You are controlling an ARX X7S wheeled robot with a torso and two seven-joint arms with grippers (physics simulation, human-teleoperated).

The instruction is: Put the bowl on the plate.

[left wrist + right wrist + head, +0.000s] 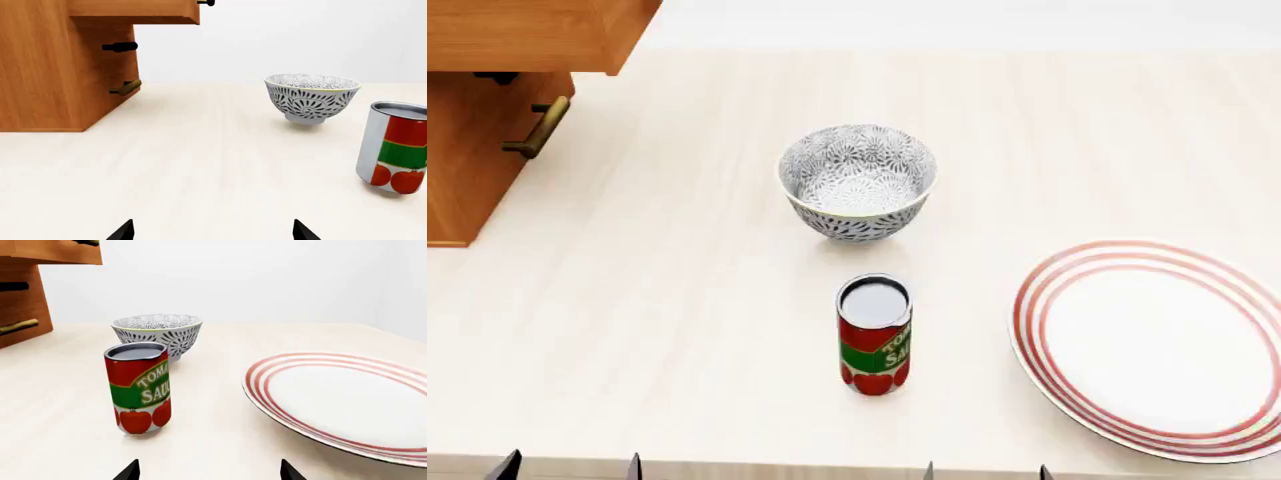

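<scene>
The bowl [857, 182], white with a dense dark floral pattern, stands upright on the pale table; it also shows in the left wrist view as the bowl [311, 97] and behind the can as the bowl [158, 334]. The plate [1154, 345], white with red rings, lies flat at the right, seen as the plate [347, 400] too. My left gripper [212, 231] is open, well short of the bowl, with bare table between its tips. My right gripper [209, 471] is open as well, near the table's front edge, between can and plate. Both show only as dark tips, left gripper [567, 466] and right gripper [988, 471].
A red-and-green tomato sauce can [874, 335] stands upright in front of the bowl, also the can [395, 147] and the can [138, 387]. A wooden cabinet [481, 120] with handles and an open drawer [527, 35] occupies the far left.
</scene>
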